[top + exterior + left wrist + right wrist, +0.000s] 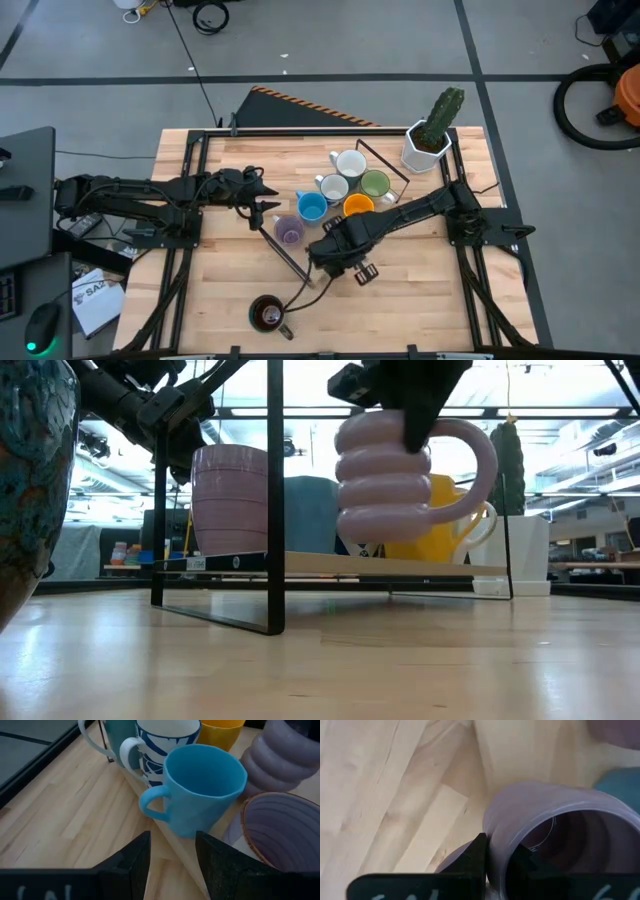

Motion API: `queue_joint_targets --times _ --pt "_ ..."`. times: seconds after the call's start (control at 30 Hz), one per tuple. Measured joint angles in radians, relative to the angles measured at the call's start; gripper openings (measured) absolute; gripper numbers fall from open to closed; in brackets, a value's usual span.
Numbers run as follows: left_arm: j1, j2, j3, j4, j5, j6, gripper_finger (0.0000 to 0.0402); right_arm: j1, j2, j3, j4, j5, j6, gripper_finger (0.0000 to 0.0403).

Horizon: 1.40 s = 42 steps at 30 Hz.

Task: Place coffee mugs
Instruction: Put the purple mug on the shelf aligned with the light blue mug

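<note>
My right gripper (500,865) is shut on a ribbed lilac mug (385,485), which hangs just above the near edge of a wooden board in a black wire frame (330,565). On that board stand a smooth lilac mug (288,232), a blue mug (200,790), an orange mug (358,206), a green mug (375,184), a blue-patterned white mug (333,187) and a white mug (350,163). A dark mug (267,313) rests on its base near the table's near edge. My left gripper (172,865) is open, just left of the blue mug, touching nothing. My right gripper pinches the ribbed lilac mug's rim wall (495,845), one finger (477,860) outside and one finger (522,865) inside the cup. The fingers come from above, pointing down. The mug hangs upright, lifted clear of the board, its handle (480,460) free.
A white hexagonal pot with a cactus (425,145) stands at the table's far right corner. The wire frame's upright bars (275,500) rise beside the held mug. Bare wood lies in the near right part of the table (420,290).
</note>
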<state>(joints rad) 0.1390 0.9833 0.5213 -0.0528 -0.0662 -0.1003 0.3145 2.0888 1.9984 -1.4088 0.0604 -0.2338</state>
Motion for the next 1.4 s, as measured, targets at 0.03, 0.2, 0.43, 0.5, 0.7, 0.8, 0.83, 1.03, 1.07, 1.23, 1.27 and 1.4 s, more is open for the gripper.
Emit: queue_joint_targets --times 0.03,0.2,0.43,0.5,0.7,0.8,0.83,1.03,1.07,1.23,1.27,1.4 --pt "0.000 0.000 0.000 0.000 0.000 -0.001 0.0162 -0.004 0.000 -0.004 0.003 -0.006 -0.013 0.0047" --pt "0.000 0.000 0.000 -0.004 0.000 -0.026 0.0162 -0.029 -0.020 -0.042 0.071 -0.039 -0.060 0.0047" --pt "-0.003 0.000 0.000 -0.005 0.000 -0.028 0.0162 -0.052 -0.042 -0.071 0.100 -0.017 -0.096 0.0047" --pt "-0.003 0.000 0.000 -0.005 0.000 -0.029 0.0162 -0.060 -0.042 -0.071 0.105 -0.022 -0.113 0.0047" --pt "-0.003 0.000 0.000 -0.005 0.000 -0.046 0.0162 -0.092 -0.042 -0.071 0.105 -0.029 -0.129 0.0047" --pt "-0.003 0.000 0.000 -0.005 0.000 -0.045 0.0162 -0.109 -0.042 -0.071 0.104 -0.036 -0.129 0.0047" --pt "-0.003 0.000 0.000 -0.005 0.000 -0.045 0.0162 -0.114 -0.042 -0.071 0.101 -0.036 -0.129 0.0047" --pt "-0.003 0.000 0.000 -0.005 0.000 -0.044 0.0162 -0.134 -0.042 -0.071 0.085 -0.064 -0.125 0.0047" --pt "-0.003 0.000 0.000 -0.005 0.000 -0.044 0.0162 -0.135 -0.042 -0.071 0.085 -0.064 -0.126 0.0047" --pt "-0.003 0.000 0.000 -0.005 0.000 -0.044 0.0162 -0.142 -0.042 -0.071 0.081 -0.064 -0.125 0.0047" --pt "-0.003 0.000 0.000 -0.005 0.000 -0.044 0.0162 -0.142 -0.042 -0.071 0.081 -0.064 -0.125 0.0047" --pt "-0.003 0.000 0.000 -0.005 0.000 -0.043 0.0162 -0.143 -0.042 -0.071 0.080 -0.064 -0.123 0.0047"
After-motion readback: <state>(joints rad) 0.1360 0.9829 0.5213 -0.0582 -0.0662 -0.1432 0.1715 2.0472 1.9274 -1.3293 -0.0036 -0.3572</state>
